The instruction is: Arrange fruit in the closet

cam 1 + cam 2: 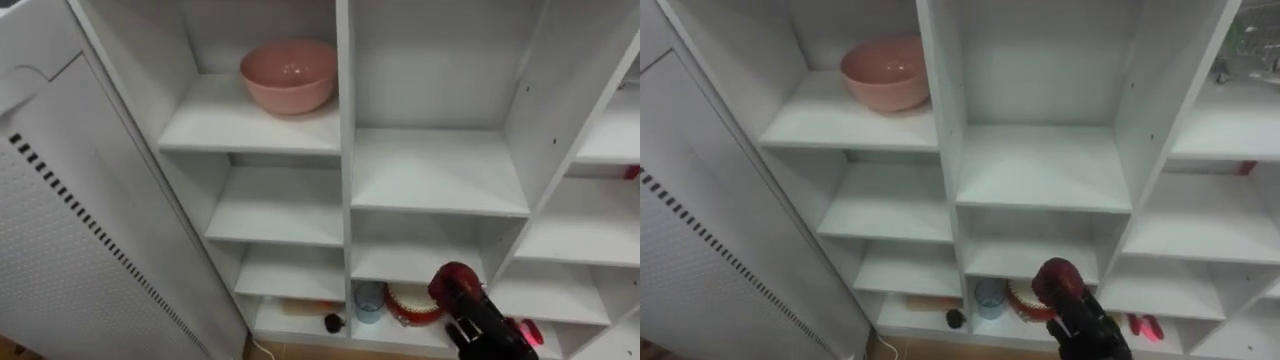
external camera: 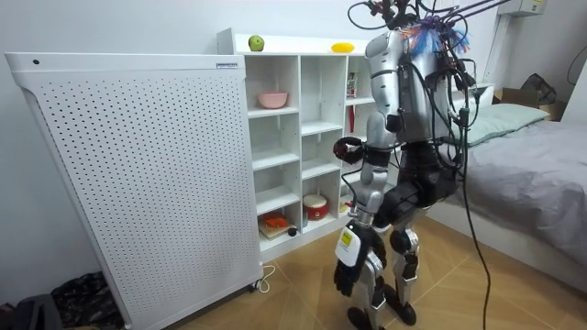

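The right hand (image 1: 488,328) comes in low on the right, and its fingers are curled round a dark red fruit (image 1: 455,283), round like an apple. It holds the fruit up in front of the lower part of the white closet (image 1: 345,150), and the fruit sits at the top of the grip.

Just past the hand, on the bottom shelf, is a round red pot (image 1: 408,306). A small blue cup (image 1: 369,300) stands to the left of the pot. Further left of the hand are a small dark ball (image 1: 333,322) and something orange (image 1: 300,305) lying flat on the same shelf. On the hand's right, close by, something bright red (image 1: 530,331) shows on the bottom shelf.

Higher and further from the hand, up to its left, a pink bowl (image 1: 289,75) stands upright on an upper shelf in the left column. To the left of that column is a large white panel (image 1: 70,230) with rows of small holes.

In the room view the robot stands upright, close before the closet. A green apple (image 2: 256,43) and a yellow fruit (image 2: 342,47) lie on top of the closet, well above the raised hand. The left hand (image 2: 351,268) hangs low by the robot's leg, and it is open.
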